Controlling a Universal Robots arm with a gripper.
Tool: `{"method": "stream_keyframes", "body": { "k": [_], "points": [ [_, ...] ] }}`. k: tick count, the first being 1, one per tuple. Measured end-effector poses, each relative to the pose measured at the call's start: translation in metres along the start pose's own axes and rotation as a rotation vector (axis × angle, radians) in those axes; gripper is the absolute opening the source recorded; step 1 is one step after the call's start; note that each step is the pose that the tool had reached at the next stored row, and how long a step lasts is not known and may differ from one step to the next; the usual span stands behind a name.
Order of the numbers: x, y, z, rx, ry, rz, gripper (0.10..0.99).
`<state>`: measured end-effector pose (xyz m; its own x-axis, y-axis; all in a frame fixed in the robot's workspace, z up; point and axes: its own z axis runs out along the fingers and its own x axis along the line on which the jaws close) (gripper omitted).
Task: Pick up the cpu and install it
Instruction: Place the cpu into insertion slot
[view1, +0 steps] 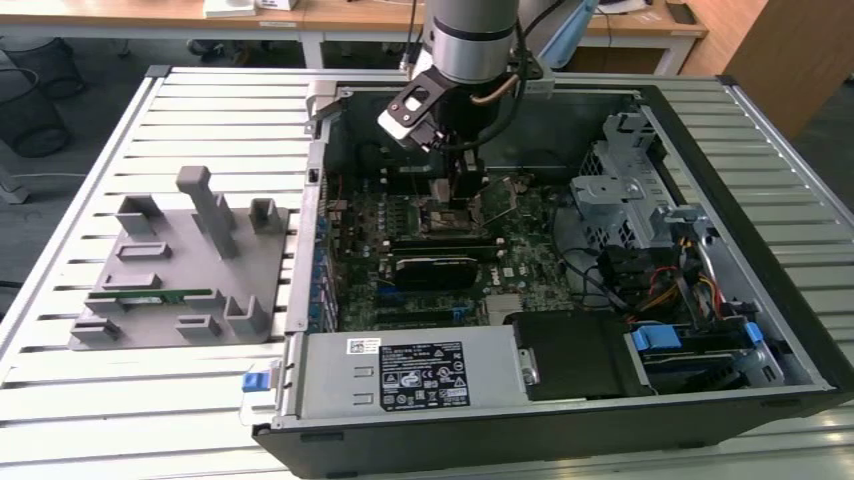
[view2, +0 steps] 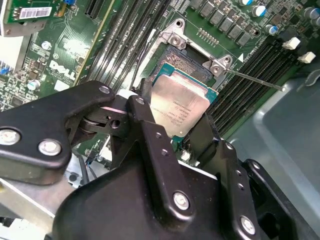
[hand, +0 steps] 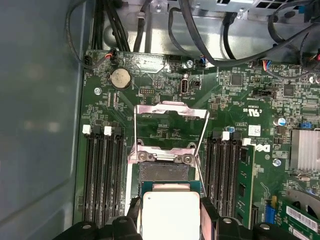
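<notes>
A square, silver-topped cpu (view2: 182, 107) is clamped between the black fingers (view2: 150, 135) of the gripper (view2: 176, 117). It is held just over the open socket (hand: 165, 171) on the green motherboard (view1: 441, 235); whether the two touch cannot be told. The socket's metal retention frame (hand: 172, 112) is flipped open beside it. All this is inside an open computer case (view1: 534, 440). A grey parts tray (view1: 174, 270) rests at the exterior view's left.

The cpu (hand: 171, 215), cut off by the first wrist view's edge, its sides behind the jaws.
</notes>
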<state>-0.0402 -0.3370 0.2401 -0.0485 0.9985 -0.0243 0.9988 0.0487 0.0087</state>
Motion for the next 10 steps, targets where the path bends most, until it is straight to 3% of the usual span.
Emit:
{"method": "stream_keyframes", "body": {
  "k": [10],
  "points": [
    [0.0008, -0.0001, 0.0125, 0.0, -0.0001, 0.003, 0.541]
  ]
}}
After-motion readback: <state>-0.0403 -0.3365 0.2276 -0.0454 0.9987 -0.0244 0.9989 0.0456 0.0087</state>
